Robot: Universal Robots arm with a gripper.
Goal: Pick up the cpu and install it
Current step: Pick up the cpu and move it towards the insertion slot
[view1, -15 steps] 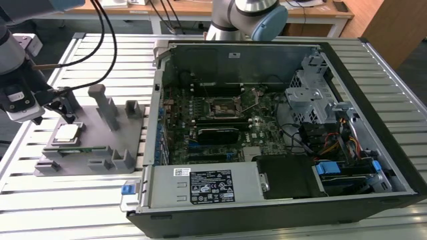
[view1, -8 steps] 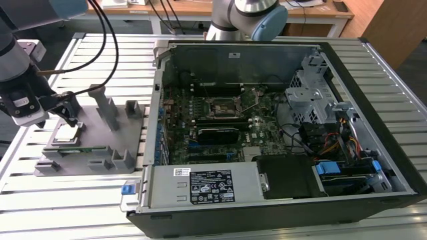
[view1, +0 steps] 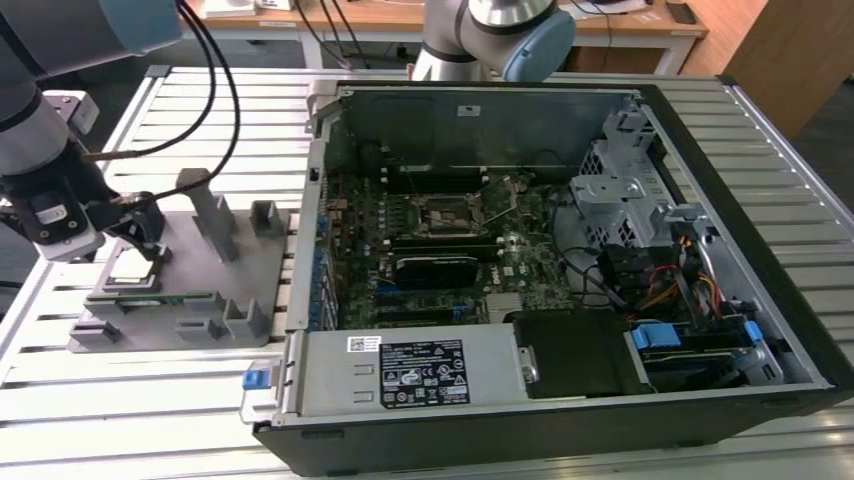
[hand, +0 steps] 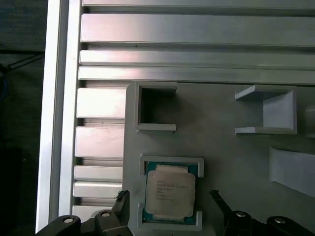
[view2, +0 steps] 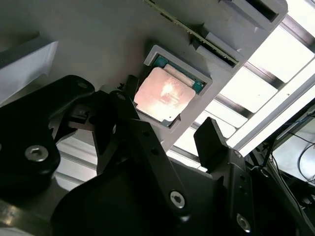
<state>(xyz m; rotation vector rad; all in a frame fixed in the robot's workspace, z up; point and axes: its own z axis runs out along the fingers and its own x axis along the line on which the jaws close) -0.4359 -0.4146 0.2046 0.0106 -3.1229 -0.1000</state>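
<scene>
Hanging spread wide with nothing clasped, the arm's black two-fingered gripper (view1: 134,238) stood low over a grey moulded plastic holder (view1: 200,290) at the exterior view's left. In the first wrist view we saw one black fingertip (hand: 123,197) on each side of the square nest in that holder, neither touching the part inside it. The small flat square cpu (hand: 170,194), silvery metal on top with a pale green rim, lay flat in that nest, between the two fingers and below them. In the second wrist view its metal top (view2: 165,96) caught the light. A long thin green memory strip (view1: 150,298) sat on edge in a slot of the same holder, just beside the nest. The holder rested on a slatted aluminium table (view1: 120,400). Beside it, toward the exterior view's right, lay an open black computer case (view1: 747,230) with its green motherboard (view1: 400,200) exposed, and on it the square black socket frame (view1: 447,212), well apart from the gripper.
</scene>
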